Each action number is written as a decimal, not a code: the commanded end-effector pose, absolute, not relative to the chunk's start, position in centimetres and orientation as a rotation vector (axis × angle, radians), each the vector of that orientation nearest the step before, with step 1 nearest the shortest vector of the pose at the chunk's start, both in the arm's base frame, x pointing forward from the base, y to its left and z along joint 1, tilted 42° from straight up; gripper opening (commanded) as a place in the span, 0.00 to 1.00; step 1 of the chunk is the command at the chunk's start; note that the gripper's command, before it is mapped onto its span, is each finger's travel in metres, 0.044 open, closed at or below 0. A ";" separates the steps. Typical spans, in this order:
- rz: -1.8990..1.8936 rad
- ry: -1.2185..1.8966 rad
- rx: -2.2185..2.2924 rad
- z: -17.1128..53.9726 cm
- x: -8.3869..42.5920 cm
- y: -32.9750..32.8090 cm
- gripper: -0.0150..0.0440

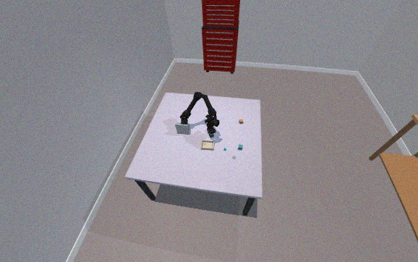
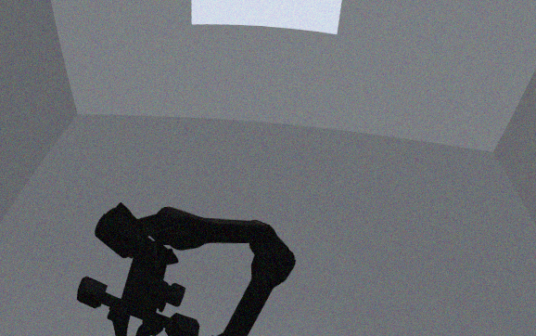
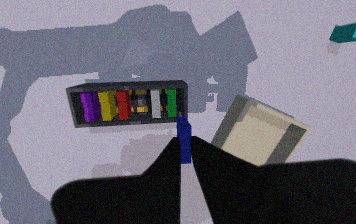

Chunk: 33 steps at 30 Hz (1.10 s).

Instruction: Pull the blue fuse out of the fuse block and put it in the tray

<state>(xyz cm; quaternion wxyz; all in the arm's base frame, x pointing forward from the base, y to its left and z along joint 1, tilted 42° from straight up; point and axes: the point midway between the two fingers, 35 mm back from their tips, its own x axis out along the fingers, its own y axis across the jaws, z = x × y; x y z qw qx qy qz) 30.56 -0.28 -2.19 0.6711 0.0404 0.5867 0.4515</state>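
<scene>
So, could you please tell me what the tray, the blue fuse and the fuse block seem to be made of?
The tray: probably painted wood or matte plastic, given its flat beige floor and greyish walls.
The blue fuse: likely plastic, evenly coloured and without visible glare.
The fuse block: perhaps dull dark plastic, with yellowish, metal-like bits, possibly brass contacts, in its open slot.
</scene>
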 end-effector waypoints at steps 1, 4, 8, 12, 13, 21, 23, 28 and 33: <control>1.011 1.319 0.081 -3.5 31.2 -2.2 0.25; 1.010 1.319 0.080 -4.6 31.4 -3.5 0.25; 1.010 1.319 0.079 -6.1 31.5 -5.3 0.25; 1.011 1.319 0.079 -7.7 31.4 -7.0 0.25; 1.011 1.319 0.080 -8.1 31.4 -7.4 0.25; 1.016 1.317 0.082 -10.4 30.9 -9.7 0.25; 1.016 1.317 0.082 -10.4 30.9 -9.7 0.25; 1.016 1.316 0.082 -11.0 30.9 -9.2 0.25; 1.016 1.316 0.082 -11.6 30.9 -8.7 0.25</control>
